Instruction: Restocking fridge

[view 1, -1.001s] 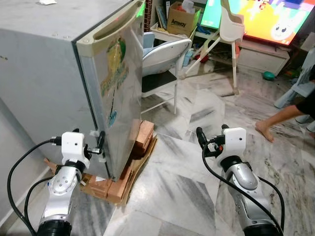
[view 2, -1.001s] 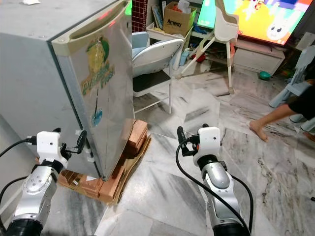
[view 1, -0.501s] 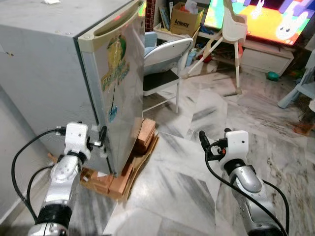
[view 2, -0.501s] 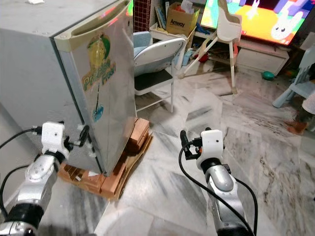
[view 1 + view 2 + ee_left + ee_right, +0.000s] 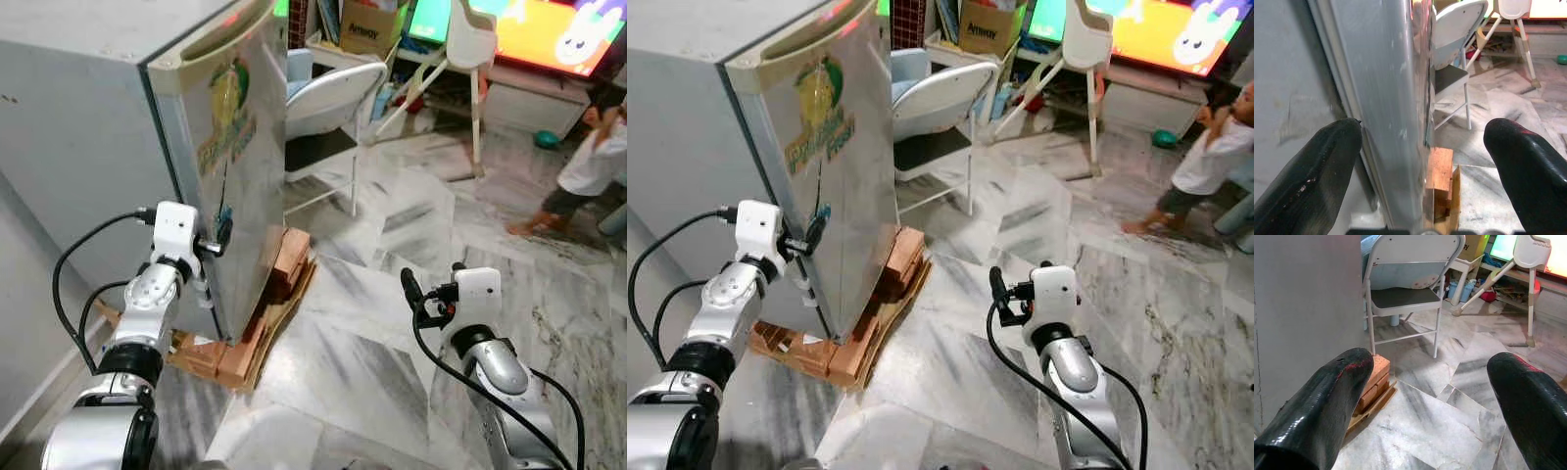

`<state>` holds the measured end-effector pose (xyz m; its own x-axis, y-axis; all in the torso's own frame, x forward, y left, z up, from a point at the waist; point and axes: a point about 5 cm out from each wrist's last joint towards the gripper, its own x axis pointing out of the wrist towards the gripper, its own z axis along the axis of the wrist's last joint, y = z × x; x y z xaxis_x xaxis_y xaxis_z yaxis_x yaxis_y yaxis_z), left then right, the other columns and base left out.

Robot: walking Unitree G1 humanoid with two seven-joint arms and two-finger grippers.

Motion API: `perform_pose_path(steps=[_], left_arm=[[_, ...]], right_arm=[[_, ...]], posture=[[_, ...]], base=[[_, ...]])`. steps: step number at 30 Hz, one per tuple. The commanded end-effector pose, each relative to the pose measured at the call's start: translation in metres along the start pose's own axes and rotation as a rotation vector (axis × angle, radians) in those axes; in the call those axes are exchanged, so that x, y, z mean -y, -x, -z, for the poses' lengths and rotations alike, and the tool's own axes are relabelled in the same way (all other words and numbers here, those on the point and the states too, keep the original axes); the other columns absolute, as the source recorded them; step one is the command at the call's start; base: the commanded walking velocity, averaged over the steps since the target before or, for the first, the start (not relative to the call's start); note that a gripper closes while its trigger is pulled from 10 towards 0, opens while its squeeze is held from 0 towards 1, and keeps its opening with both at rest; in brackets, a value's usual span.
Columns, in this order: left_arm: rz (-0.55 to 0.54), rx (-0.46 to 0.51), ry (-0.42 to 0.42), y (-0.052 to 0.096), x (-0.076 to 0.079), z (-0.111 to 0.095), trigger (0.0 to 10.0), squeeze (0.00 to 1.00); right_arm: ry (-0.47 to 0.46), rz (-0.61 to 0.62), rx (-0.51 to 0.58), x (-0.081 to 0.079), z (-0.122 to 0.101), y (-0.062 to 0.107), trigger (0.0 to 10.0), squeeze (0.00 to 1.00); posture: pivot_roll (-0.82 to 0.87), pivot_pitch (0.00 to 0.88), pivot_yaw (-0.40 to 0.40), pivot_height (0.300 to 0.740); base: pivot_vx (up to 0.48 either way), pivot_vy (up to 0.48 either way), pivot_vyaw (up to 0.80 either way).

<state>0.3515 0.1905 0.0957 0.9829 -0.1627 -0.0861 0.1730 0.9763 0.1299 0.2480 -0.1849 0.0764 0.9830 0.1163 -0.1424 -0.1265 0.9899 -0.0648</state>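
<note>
A small silver fridge point(image 5: 230, 147) with a green and yellow sticker stands at my left, its door closed. My left gripper point(image 5: 217, 233) is at the door's vertical edge, about halfway up. In the left wrist view its fingers point(image 5: 1310, 178) are open, one on each side of the door edge point(image 5: 1396, 122), and they hold nothing. My right gripper point(image 5: 431, 284) hangs open over the marble floor point(image 5: 362, 352), to the right of the fridge. Its fingers point(image 5: 1327, 401) are wide apart and empty.
The fridge rests on bricks and cardboard point(image 5: 269, 304). Behind it stands a white folding chair point(image 5: 328, 108), with a high chair point(image 5: 470, 49), a cardboard box point(image 5: 367, 24) and a lit TV point(image 5: 549, 29) further back. A child point(image 5: 588, 166) stands at the far right.
My left gripper has risen along the fridge door's edge. The view has shifted slightly. A child on the right is now more fully in view. The right gripper holds much the same place.
</note>
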Motion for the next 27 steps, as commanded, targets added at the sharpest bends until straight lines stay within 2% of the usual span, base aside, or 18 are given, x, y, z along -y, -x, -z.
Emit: perform_pose_path(steps=[1,8,13,14,15,16,17,19,20,21,22,24,26,27], left_arm=[[0.01,-0.002,-0.018,-0.003,0.003,-0.002,10.0,0.0],[0.003,-0.007,-0.025,-0.01,0.003,-0.008,10.0,0.0],[0.026,0.005,-0.016,-0.016,0.01,-0.015,10.0,0.0],[0.046,0.019,-0.016,-0.02,0.016,-0.021,10.0,0.0],[0.091,0.053,-0.014,-0.026,0.028,-0.031,10.0,0.0],[0.211,0.175,-0.045,-0.036,0.063,-0.06,10.0,0.0],[0.253,0.217,-0.059,-0.037,0.075,-0.068,10.0,0.0],[0.436,0.338,-0.055,-0.038,0.128,-0.1,10.0,0.0],[0.463,0.355,-0.044,-0.038,0.136,-0.106,10.0,0.0],[0.548,0.391,-0.027,-0.034,0.16,-0.116,10.0,0.0],[0.61,0.418,-0.016,-0.03,0.176,-0.124,10.0,0.0],[0.774,0.486,0.004,-0.015,0.216,-0.141,10.0,0.0],[0.893,0.533,0.018,0.001,0.244,-0.152,10.0,0.0],[0.908,0.536,0.028,0.003,0.249,-0.153,10.0,0.0]], right_arm=[[0.008,0.021,0.007,0.005,-0.004,0.002,10.0,0.0],[0.006,0.024,-0.01,0.005,0.0,0.007,10.0,0.0],[0.007,0.014,-0.034,0.005,0.003,0.009,10.0,0.0],[0.02,0.008,-0.065,0.005,0.007,0.011,10.0,0.0],[0.046,0.0,-0.131,0.008,0.017,0.014,10.0,0.0],[0.079,-0.02,-0.265,0.012,0.036,0.02,10.0,0.0],[0.083,-0.028,-0.299,0.013,0.041,0.023,10.0,0.0],[0.081,-0.051,-0.355,0.014,0.049,0.028,10.0,0.0],[0.082,-0.055,-0.364,0.014,0.051,0.029,10.0,0.0],[0.087,-0.064,-0.378,0.013,0.052,0.029,10.0,0.0],[0.09,-0.071,-0.388,0.012,0.054,0.03,10.0,0.0],[0.092,-0.092,-0.408,0.009,0.057,0.031,10.0,0.0],[0.094,-0.108,-0.427,0.006,0.06,0.031,10.0,0.0],[0.092,-0.113,-0.433,0.005,0.06,0.031,10.0,0.0]], posture=[[-0.07,0.056,-0.066,0.74],[-0.07,0.053,-0.065,0.74],[-0.06,0.051,-0.069,0.74],[-0.06,0.049,-0.072,0.74],[-0.05,0.047,-0.079,0.74],[-0.05,0.044,-0.081,0.74],[-0.05,0.044,-0.081,0.74],[-0.04,0.039,-0.085,0.74],[-0.04,0.039,-0.085,0.74],[-0.04,0.035,-0.085,0.74],[-0.04,0.034,-0.085,0.74],[-0.04,0.029,-0.08,0.74],[-0.05,0.023,-0.07,0.74],[-0.05,0.024,-0.068,0.74]], base=[[0.0,0.0,0.0],[0.0,0.0,0.0],[0.0,0.0,0.0],[0.0,0.0,0.0],[0.0,0.0,0.0],[0.0,0.0,0.0],[0.0,0.0,0.0],[0.0,0.0,0.0],[0.0,0.0,0.0],[0.0,0.0,0.0],[0.0,0.0,0.0],[0.0,0.0,0.0],[0.0,0.0,0.0],[0.0,0.0,0.0]])
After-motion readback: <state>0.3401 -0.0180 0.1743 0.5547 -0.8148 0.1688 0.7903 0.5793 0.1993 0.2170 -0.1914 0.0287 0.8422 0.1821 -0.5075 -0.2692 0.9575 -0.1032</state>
